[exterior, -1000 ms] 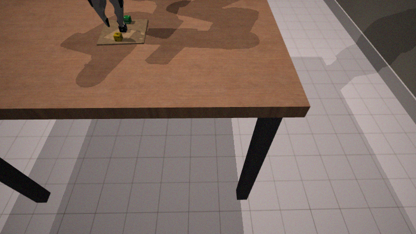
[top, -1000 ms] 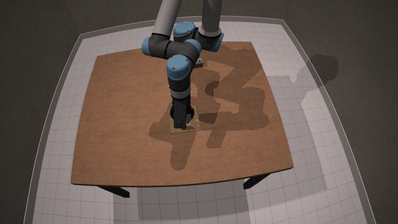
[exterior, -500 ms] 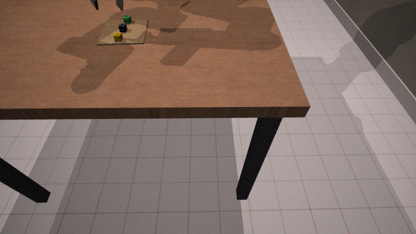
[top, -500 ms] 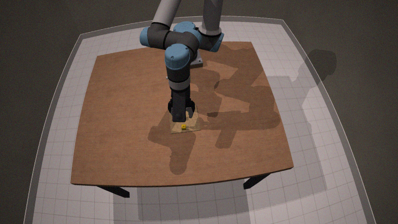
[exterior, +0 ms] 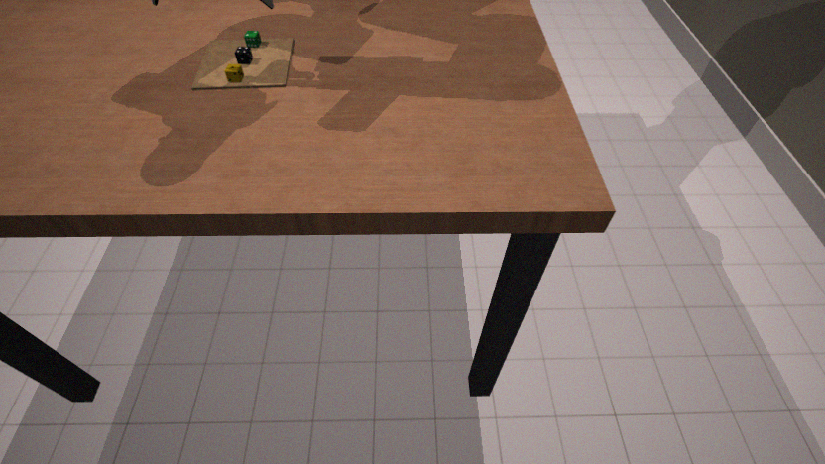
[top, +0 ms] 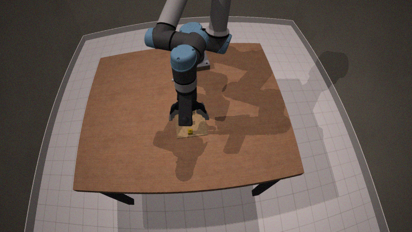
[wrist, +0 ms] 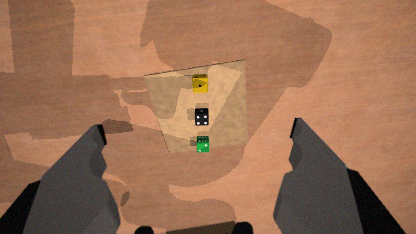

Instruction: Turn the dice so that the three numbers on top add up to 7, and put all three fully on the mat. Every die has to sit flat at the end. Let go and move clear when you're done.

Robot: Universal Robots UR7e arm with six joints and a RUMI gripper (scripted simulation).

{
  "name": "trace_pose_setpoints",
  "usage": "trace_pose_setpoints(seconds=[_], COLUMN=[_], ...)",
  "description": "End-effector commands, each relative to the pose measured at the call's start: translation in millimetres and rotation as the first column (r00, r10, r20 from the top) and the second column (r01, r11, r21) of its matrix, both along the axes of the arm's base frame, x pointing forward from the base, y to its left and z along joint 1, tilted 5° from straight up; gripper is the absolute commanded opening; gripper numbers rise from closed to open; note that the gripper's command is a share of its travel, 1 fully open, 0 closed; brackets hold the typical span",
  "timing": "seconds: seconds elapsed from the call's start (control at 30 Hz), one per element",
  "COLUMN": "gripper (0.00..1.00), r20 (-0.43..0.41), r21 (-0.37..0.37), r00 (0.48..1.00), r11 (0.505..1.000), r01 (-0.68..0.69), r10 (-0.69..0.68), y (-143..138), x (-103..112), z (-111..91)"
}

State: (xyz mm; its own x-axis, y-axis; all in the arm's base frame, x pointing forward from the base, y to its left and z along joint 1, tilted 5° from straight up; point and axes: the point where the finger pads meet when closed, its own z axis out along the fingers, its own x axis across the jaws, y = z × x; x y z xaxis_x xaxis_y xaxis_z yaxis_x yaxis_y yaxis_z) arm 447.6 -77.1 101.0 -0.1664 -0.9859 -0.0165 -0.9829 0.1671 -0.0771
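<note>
Exterior view: we see yellow die (exterior: 234, 72) (top: 190, 132) (wrist: 200, 84), black die (exterior: 243, 55) (wrist: 201, 117), green die (exterior: 252, 39) (wrist: 203, 144) spaced apart, left to right, on mat (exterior: 268, 74) (top: 199, 132) (wrist: 232, 117) on table (exterior: 404, 167) (top: 121, 161) (wrist: 370, 100). Our tool (top: 189, 117) (wrist: 199, 122) stands wide, holding nothing, above table.

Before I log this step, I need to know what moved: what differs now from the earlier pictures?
The hand has risen away from the black die and its fingers have spread wide, holding nothing. The yellow die, green die and mat look unmoved.
</note>
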Motion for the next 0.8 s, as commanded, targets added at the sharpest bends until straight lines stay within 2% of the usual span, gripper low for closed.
trace_pose_setpoints(seconds=[0.0, 0.43, 0.77], gripper=[1.00, 1.00, 1.00], r20=[0.001, 0.001, 0.001], r21=[-0.001, -0.001, -0.001], r00=[1.000, 1.000, 1.000], r11=[1.000, 1.000, 1.000], r01=[0.000, 0.000, 0.000], r10=[0.000, 0.000, 0.000], y=[-0.2, -0.2, -0.3], x=[0.3, -0.5, -4.4], z=[0.5, 10.7, 59.5])
